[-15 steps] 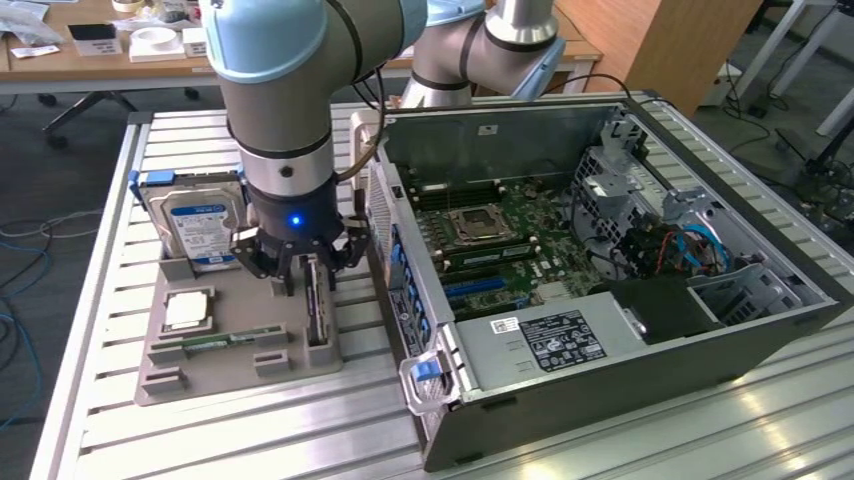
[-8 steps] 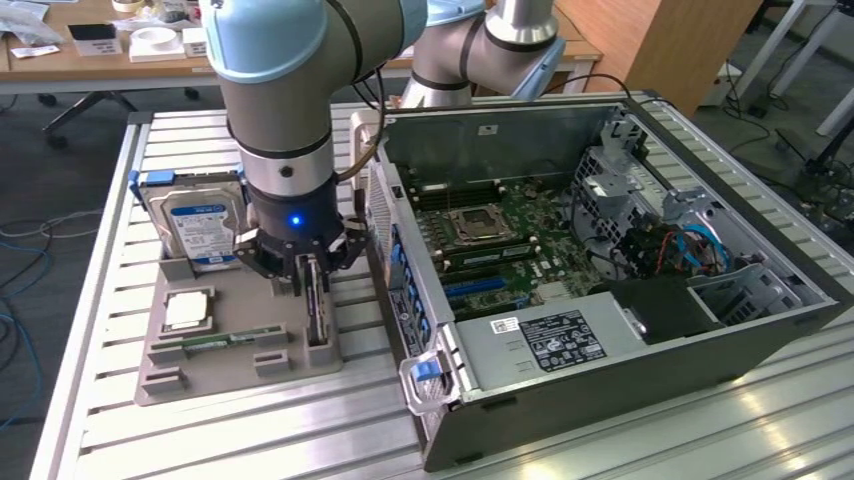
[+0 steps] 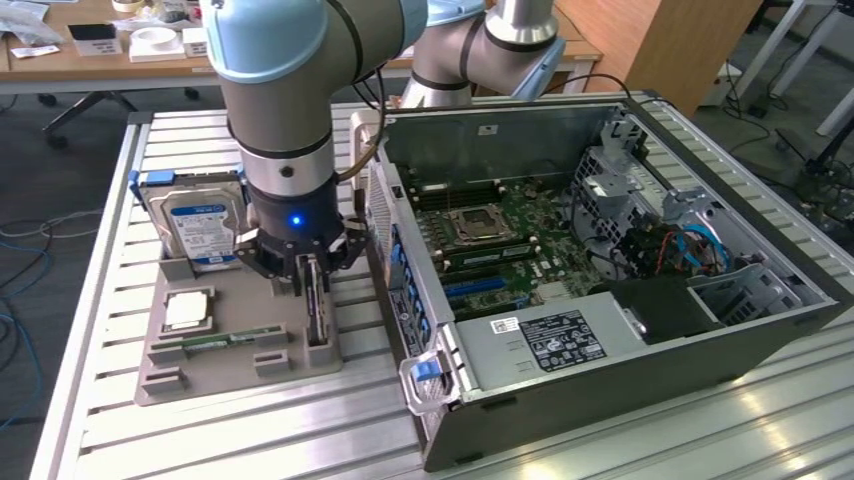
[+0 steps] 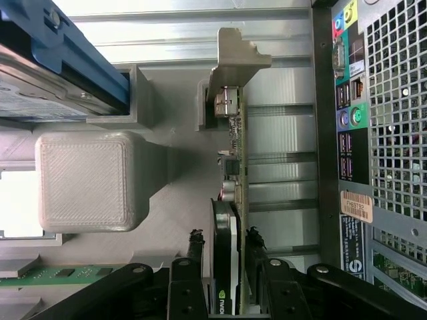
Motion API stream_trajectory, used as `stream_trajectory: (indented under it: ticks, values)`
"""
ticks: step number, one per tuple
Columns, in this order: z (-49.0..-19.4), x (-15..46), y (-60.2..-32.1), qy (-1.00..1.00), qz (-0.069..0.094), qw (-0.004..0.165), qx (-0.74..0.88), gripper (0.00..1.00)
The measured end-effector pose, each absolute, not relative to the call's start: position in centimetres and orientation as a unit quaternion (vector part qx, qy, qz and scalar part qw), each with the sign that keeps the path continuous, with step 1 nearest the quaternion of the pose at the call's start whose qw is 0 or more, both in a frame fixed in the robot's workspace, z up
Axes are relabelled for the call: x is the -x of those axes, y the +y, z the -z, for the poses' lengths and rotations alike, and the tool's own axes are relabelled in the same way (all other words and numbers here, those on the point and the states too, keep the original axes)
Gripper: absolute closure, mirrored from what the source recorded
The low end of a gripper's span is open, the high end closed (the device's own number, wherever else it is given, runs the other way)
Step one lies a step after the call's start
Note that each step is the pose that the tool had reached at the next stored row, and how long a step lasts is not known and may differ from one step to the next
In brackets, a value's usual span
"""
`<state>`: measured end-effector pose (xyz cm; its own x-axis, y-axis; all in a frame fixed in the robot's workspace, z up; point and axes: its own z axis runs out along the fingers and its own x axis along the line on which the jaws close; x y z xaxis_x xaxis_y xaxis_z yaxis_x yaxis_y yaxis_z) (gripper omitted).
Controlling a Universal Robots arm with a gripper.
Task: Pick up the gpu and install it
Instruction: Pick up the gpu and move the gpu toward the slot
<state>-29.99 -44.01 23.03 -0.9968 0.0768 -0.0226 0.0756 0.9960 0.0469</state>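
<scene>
Standing on its long edge in a slot of the grey printed tray (image 3: 234,378), the gpu (image 3: 312,318) is offering both flat faces sideways. That looks to be the reason for storing it this way, since fingers can straddle it from above. The end effector (image 3: 310,268) is sitting low over the card's top edge. In the wrist view, the end effector (image 4: 225,245) is gripping astride the card, with one black finger (image 4: 193,261) lying against the fan-shroud face and its partner against the bare board face. To me it is looking like a pinch on the gpu (image 4: 237,180), while the card's lower edge is resting in its slot, not yet raised.

The silver end bracket (image 4: 235,59) is pointing away from the fingers, so the grip is falling on the fan end.

Room at the sides is tight. The hard drive (image 3: 200,225) is standing upright in its own slot near the arm, on the exterior view's left. The rear panel of the computer case (image 4: 393,133) is running just beside the card on the other side. A memory stick (image 3: 214,343) and a processor (image 3: 187,308) are lying flat in the tray, well below the fingers. Straight up is looking like the free direction. The computer case (image 3: 561,425) is lying on the slatted bench (image 3: 174,445) with its open side facing up, leaving the motherboard reachable from above.
</scene>
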Motion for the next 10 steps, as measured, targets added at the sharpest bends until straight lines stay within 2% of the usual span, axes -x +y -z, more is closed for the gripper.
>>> stream_trajectory:
  ticks: [10]
  values:
    - [-23.04,29.91,-44.01,0.999,-0.023,0.012,-0.038,0.61]
